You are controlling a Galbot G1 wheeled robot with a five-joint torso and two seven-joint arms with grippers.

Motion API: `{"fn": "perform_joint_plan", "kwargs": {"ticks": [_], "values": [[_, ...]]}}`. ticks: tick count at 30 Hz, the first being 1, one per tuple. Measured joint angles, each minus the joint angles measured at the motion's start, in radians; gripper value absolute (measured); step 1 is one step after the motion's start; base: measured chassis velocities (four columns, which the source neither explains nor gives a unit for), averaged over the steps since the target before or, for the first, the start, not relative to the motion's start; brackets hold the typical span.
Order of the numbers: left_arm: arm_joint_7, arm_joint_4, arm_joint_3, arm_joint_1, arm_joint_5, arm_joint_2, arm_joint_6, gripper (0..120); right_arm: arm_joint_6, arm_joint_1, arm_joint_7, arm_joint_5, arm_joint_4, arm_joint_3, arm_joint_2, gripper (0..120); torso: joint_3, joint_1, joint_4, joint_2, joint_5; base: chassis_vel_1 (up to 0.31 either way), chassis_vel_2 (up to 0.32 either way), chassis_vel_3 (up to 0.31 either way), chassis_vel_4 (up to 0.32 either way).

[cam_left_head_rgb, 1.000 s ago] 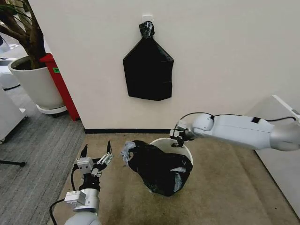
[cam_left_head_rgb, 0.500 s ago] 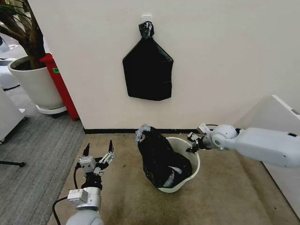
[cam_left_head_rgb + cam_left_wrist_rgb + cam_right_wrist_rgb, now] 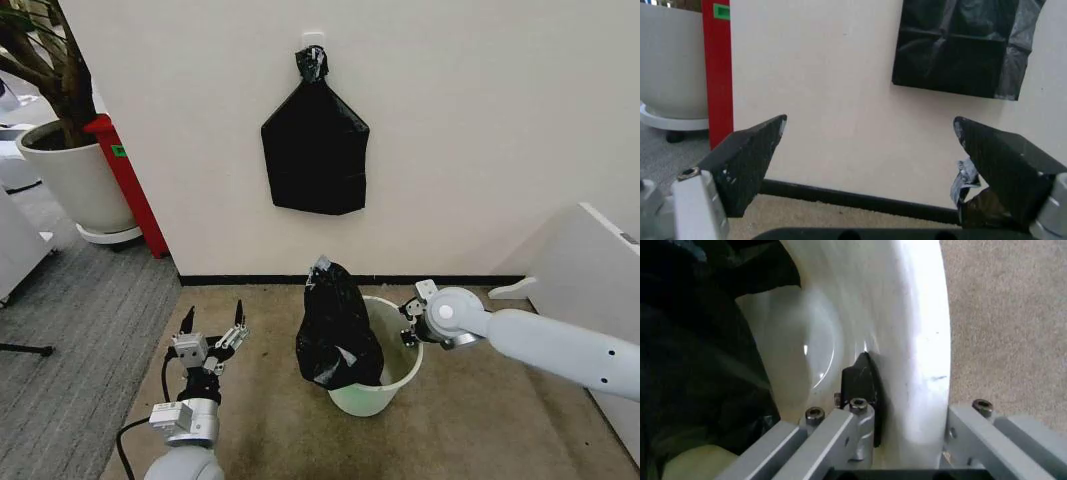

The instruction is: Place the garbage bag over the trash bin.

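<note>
**Bin shifted and upright; bag bunched on one side, rim uncovered**

Nearest you, the left gripper (image 3: 212,322) hovers over the carpet (image 3: 480,420), fingers spread wide, holding nothing, well apart from the work. Further out, the right gripper (image 3: 409,318) pinches the trash bin (image 3: 395,365) wall at the rim, one finger inside and one outside. Over the last second the bin has moved and now stands upright, while the garbage bag (image 3: 336,325) has gathered into an upright heap at the bin's left side, partly inside. I judge the bag's mouth unopened. Open carpet lies all round; the wall (image 3: 480,150) stands close behind, with a white panel (image 3: 585,270) to your right.
</note>
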Motion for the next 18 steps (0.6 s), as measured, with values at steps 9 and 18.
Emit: {"fn": "perform_joint_plan", "kwargs": {"ticks": [9, 18], "values": [[0.001, 0.005, 0.002, -0.001, 0.000, -0.003, 0.000, 99, -0.001, 0.015, 0.094, 0.082, 0.015, 0.064, 0.020, 22, 0.000, 0.000, 0.0001, 0.000, -0.0009, 0.000, 0.000, 0.000, 0.000], [0.002, 0.063, 0.005, -0.018, -0.017, 0.002, -0.003, 99, 0.002, -0.045, 0.144, 0.070, 0.110, 0.248, 0.010, 57, 0.000, 0.000, 0.0000, 0.000, -0.0007, 0.000, 0.000, 0.000, 0.000]]}}
